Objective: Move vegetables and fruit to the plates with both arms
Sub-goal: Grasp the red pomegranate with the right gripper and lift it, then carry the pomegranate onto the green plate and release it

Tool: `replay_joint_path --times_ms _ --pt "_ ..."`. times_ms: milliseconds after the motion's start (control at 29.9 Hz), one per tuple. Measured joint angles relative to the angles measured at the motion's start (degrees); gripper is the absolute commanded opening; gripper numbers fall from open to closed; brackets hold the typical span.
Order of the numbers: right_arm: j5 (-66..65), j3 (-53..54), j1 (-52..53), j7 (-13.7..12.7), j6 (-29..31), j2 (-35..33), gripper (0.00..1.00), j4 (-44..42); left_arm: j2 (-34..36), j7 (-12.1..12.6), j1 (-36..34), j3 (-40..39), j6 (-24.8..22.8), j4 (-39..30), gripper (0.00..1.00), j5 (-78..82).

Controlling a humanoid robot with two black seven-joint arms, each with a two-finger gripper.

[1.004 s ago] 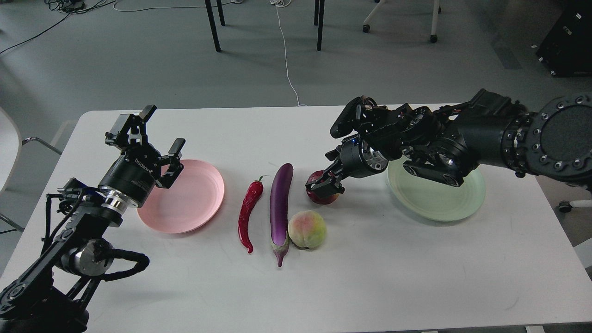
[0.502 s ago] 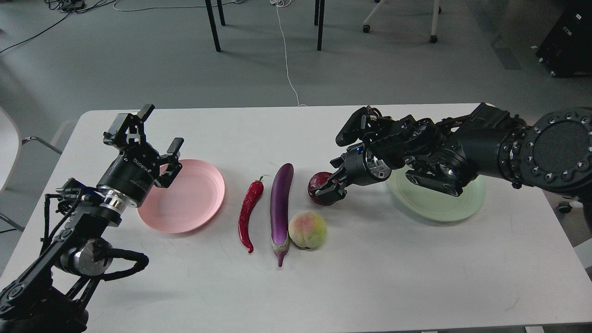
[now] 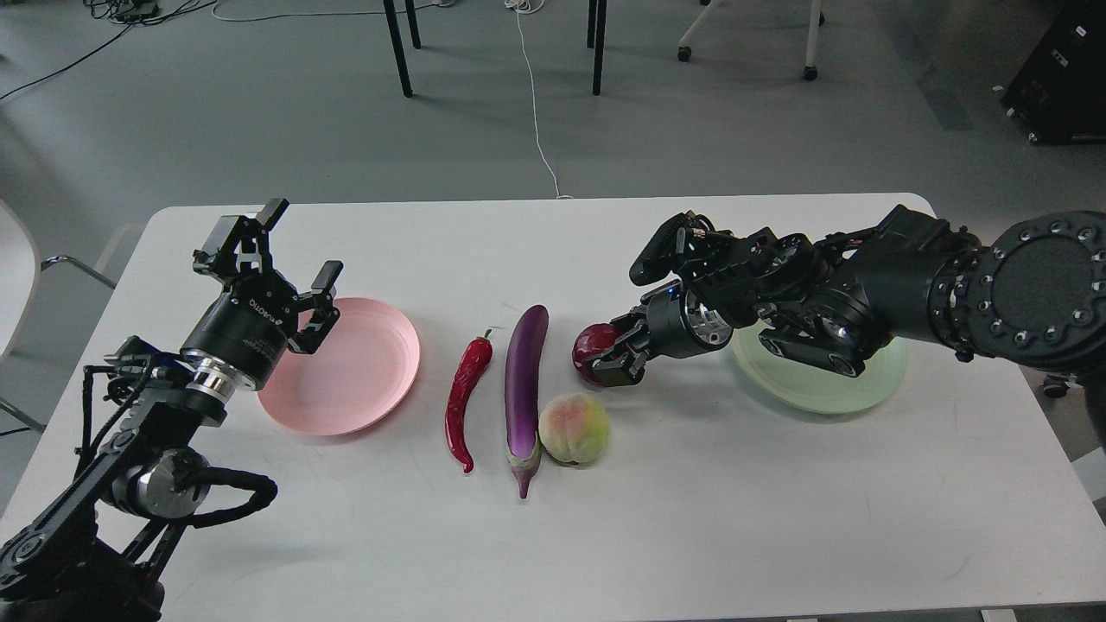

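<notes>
The dark red pomegranate [image 3: 593, 347] lies on the white table [image 3: 691, 518]. My right gripper [image 3: 619, 354] is low at its right side, closing, with one finger on each side of the fruit; I cannot see firm contact. The peach [image 3: 575, 429] lies just in front, touching the purple eggplant [image 3: 524, 380]. The red chili pepper [image 3: 465, 397] lies left of the eggplant. The pink plate [image 3: 354, 367] is on the left and the pale green plate [image 3: 829, 384] is on the right, partly hidden under my right arm. My left gripper [image 3: 302, 244] is open and empty above the pink plate's left rim.
Chair and table legs [image 3: 397, 43], a white cable [image 3: 540, 130] and a black case [image 3: 1058, 78] stand on the grey floor beyond the table's far edge. Bare table surface stretches along the front.
My right gripper has come down and turned from above the pomegranate to its right side, fingers now straddling it. The pomegranate has shifted slightly left. The left arm has barely moved.
</notes>
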Motion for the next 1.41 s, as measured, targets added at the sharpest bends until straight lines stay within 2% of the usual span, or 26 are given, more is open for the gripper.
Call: replay_joint_path --times_ms 268,502,669,770,1071,1204,1305,1372,1405 --pt "-0.1 0.2 4.5 0.0 0.0 -0.8 0.44 1.8 0.0 0.0 0.0 0.0 0.0 0.0 0.98 0.0" --pt "-6.4 0.1 10.9 0.0 -0.1 -14.7 0.44 7.0 -0.1 0.0 0.0 0.0 0.0 -0.2 0.98 0.0" --pt "-15.4 -0.1 9.9 0.0 -0.1 -25.1 0.45 7.3 -0.3 0.0 0.0 0.0 0.0 -0.3 0.98 0.0" --pt "-17.4 -0.1 7.5 0.0 -1.1 -28.9 0.45 7.0 -0.4 0.0 0.0 0.1 0.0 -0.3 0.98 0.0" --pt "-17.8 0.1 -0.9 0.0 -4.2 -29.2 0.51 0.8 -0.5 0.0 0.1 0.1 0.0 -0.3 0.98 0.0" --pt "-17.7 0.3 -2.7 0.0 -4.4 -27.7 0.63 -1.9 -0.5 0.0 0.1 0.1 0.0 -0.4 0.98 0.0" --pt "-17.6 0.4 -3.4 0.0 -4.6 -27.2 0.84 -2.8 -0.5 0.0 0.1 0.1 0.0 -0.4 0.98 0.0" --pt "-17.5 0.6 -3.8 0.0 -5.1 -26.9 0.93 -3.5 -0.5 0.0 0.1 0.1 0.0 -0.4 0.98 0.0" --pt "-17.4 0.6 -4.0 0.0 -5.5 -26.8 0.95 -3.7 -0.5 0.0 0.1 0.1 0.0 -0.4 0.98 0.0"
